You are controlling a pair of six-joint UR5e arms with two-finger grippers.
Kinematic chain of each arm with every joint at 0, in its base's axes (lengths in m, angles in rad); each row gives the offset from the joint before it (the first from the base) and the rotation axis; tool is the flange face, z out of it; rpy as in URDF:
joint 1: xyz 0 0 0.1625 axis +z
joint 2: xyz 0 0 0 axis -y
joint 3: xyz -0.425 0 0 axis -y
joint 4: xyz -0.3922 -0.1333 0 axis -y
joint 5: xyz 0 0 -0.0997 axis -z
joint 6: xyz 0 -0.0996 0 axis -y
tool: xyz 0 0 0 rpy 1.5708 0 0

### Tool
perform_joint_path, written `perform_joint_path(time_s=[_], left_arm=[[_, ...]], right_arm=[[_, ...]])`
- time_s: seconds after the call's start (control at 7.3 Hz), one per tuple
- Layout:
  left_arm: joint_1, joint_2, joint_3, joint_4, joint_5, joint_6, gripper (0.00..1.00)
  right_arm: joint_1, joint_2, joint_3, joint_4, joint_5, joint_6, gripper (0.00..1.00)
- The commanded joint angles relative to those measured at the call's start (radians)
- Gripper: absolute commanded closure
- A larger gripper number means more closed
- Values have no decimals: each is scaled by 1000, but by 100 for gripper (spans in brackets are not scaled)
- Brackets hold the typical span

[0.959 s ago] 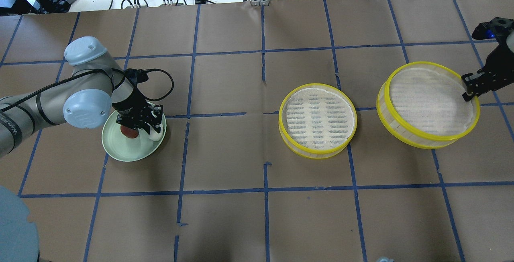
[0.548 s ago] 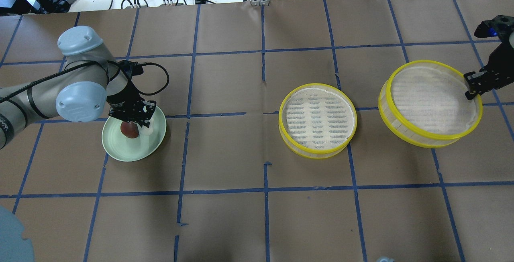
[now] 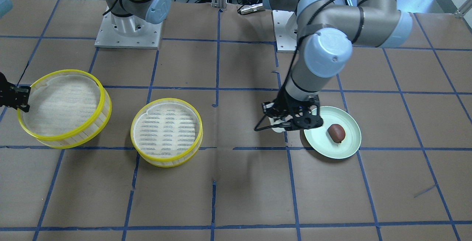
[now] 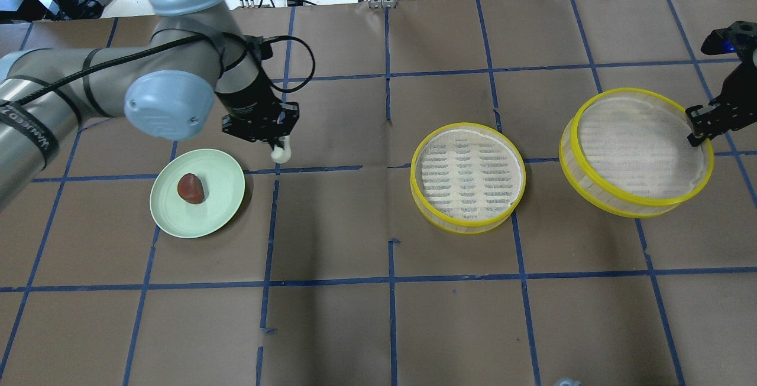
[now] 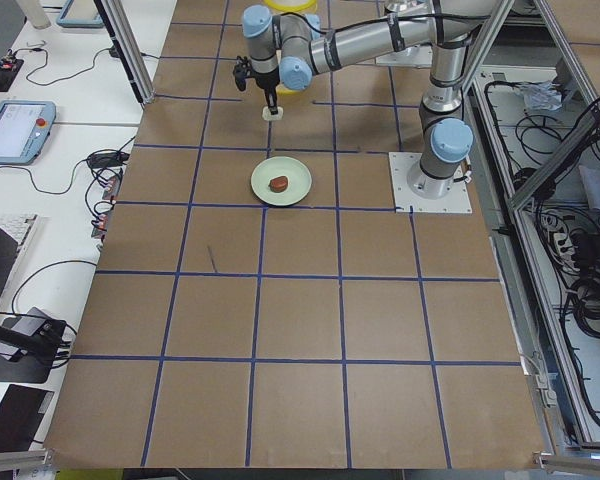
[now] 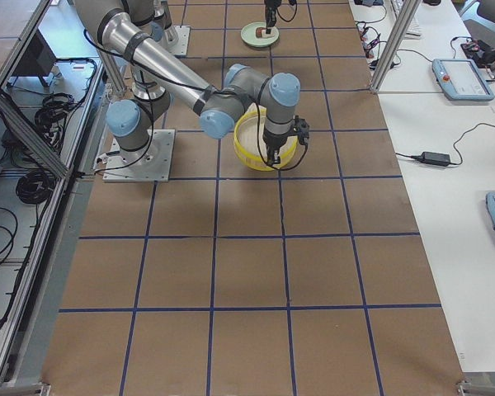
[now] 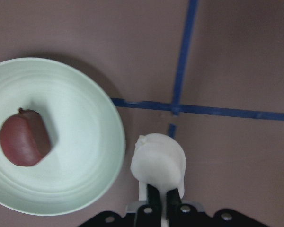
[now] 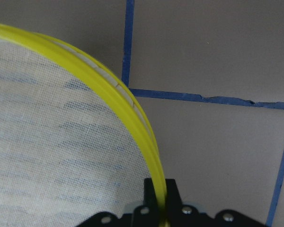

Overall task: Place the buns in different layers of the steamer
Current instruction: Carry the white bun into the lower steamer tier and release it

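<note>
Left gripper (image 7: 161, 201) clamps the white bun (image 7: 158, 163) just right of the plate (image 4: 216, 208); right gripper (image 4: 696, 135) pinches the right steamer layer (image 4: 633, 207) by its rim.

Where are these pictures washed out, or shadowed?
Left wrist view: the white bun is very bright, with little surface detail; the plate throws a soft shadow past its upper rim. Overhead view: even light; the middle steamer layer casts only a narrow shadow on its right.

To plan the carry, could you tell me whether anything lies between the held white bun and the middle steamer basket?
Nothing visible does: only bare table separates the white bun, in the left gripper, from the middle steamer basket.
</note>
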Motion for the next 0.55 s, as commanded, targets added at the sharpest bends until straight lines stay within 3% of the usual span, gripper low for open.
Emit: perform_joint_path(time_s=[0.0, 0.27, 0.41], left_arm=[[-187, -81, 23, 177, -198, -235, 92], [-321, -184, 25, 356, -213, -380, 87], [-329, -182, 28, 359, -261, -382, 87]], right_arm=[[0, 1, 3, -8, -1, -2, 89], [0, 1, 3, -8, 0, 1, 89], [0, 2, 3, -8, 0, 5, 89]])
